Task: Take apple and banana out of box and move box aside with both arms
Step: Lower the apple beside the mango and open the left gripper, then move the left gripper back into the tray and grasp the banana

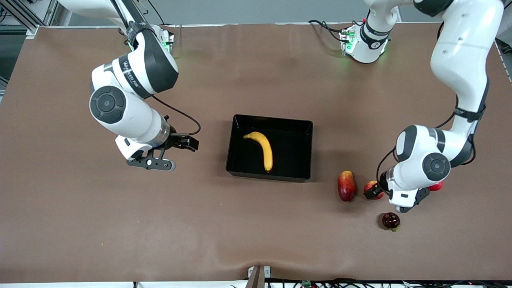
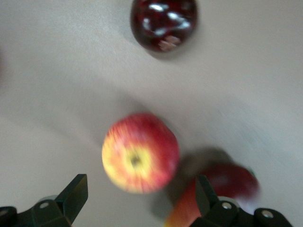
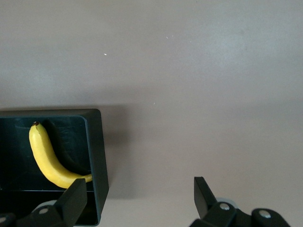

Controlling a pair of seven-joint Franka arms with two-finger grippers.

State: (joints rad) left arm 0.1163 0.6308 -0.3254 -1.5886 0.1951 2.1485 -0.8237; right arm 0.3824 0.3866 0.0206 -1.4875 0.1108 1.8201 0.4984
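The apple (image 2: pixel 140 152) lies out on the table by the mango (image 1: pixel 347 186), under the left gripper (image 2: pixel 139 201), whose jaws stand wide and empty. 1 fruit, the banana (image 1: pixel 262 149), remains in the box (image 1: pixel 240 168). The right gripper (image 3: pixel 137 201) waits open beside it. The left arm hides most of the apple and another red fruit.

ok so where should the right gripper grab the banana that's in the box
Probably at the middle of the banana, coming straight down with the fingers across its narrow width. It lies flat in the box, its middle away from the low walls, so both sides are free. The right gripper is open over bare table beside the box.
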